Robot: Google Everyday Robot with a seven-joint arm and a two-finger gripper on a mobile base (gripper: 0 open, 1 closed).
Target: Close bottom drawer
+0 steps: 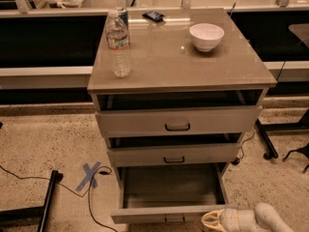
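The bottom drawer (169,213) is grey metal, the lowest of three in the cabinet. It is pulled far out and looks empty inside. Its low front panel carries a small dark handle (174,220) at the picture's lower edge. My gripper (212,220) is pale cream. It sits at the bottom right, right against the right end of the drawer's front panel, with the arm trailing off to the right.
The middle drawer (174,154) and top drawer (177,121) stand slightly out. On the cabinet top are a water bottle (119,45), a white bowl (206,36) and a small dark object (154,16). Cables and a blue tape cross (89,175) lie on the floor at left.
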